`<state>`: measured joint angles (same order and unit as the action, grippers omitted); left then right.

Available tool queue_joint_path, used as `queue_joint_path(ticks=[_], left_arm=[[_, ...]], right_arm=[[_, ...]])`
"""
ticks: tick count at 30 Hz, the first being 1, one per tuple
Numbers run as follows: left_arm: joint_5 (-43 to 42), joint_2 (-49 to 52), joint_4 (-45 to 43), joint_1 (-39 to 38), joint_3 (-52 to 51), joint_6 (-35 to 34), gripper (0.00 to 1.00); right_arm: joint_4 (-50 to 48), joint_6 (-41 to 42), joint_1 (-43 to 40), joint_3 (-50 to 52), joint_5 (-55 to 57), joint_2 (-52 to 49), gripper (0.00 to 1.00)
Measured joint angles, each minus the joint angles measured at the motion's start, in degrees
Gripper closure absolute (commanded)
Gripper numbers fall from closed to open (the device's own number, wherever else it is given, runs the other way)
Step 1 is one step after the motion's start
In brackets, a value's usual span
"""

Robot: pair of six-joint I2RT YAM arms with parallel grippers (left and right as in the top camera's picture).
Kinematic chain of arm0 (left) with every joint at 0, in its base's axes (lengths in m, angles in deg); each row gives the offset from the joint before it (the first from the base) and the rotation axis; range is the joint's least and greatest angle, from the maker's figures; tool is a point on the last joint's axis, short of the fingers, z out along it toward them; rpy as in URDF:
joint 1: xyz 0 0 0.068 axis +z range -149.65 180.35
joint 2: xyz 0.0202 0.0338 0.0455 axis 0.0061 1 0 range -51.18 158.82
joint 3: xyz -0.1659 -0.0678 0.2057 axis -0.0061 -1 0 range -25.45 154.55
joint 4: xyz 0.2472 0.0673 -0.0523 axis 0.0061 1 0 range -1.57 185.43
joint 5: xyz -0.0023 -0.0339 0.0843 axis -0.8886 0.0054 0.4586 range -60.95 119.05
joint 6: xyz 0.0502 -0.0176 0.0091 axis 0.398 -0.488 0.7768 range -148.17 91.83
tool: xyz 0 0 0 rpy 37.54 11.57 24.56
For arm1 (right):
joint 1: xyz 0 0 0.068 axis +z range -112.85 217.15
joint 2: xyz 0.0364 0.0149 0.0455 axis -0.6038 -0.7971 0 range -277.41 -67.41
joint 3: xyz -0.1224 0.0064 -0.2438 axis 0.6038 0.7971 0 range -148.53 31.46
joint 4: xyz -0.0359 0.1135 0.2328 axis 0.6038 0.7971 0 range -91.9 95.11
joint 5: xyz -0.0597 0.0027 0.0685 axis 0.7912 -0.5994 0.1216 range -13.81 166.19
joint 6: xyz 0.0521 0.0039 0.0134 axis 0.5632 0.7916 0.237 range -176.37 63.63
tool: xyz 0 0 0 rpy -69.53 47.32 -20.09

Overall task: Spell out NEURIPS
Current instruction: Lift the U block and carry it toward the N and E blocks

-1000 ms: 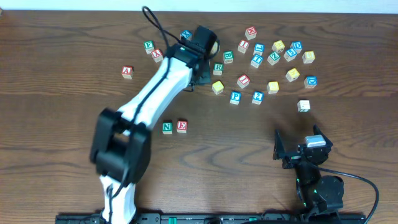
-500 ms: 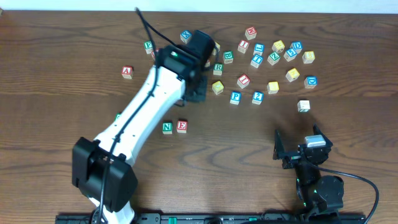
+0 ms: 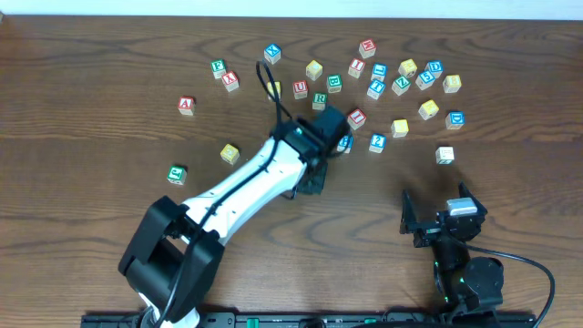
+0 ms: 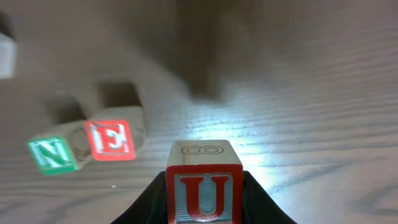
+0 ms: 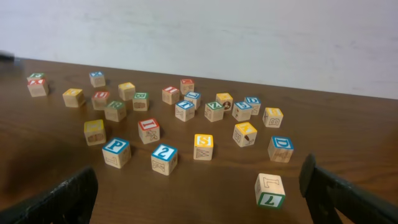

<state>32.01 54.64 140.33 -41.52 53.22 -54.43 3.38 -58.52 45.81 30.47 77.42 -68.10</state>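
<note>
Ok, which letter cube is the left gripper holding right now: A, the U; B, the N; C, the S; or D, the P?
A: the left wrist view shows the red U cube clamped in the left gripper, while the N and E sit side by side beyond it.

Left arm [image 3: 260,178] swings back from far cubes to mid-table with U [image 4: 204,196]. Overhead it now hides N [image 4: 51,155], E [image 4: 112,140]; yellow cube [image 3: 230,153] and green cube [image 3: 177,172] uncovered.
</note>
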Motion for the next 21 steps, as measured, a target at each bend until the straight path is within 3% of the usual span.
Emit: queue_joint_path(ticks=[11,21], left_arm=[[0.0,-1.9,-10.1,-2.9,-10.4,-4.0,0.93],[2.4,-1.9,-16.0,-2.8,-13.5,-5.3,0.92]], right_arm=[[0.0,0.0,0.0,0.0,0.0,0.0,0.01],[0.0,0.0,0.0,0.0,0.0,0.0,0.01]])
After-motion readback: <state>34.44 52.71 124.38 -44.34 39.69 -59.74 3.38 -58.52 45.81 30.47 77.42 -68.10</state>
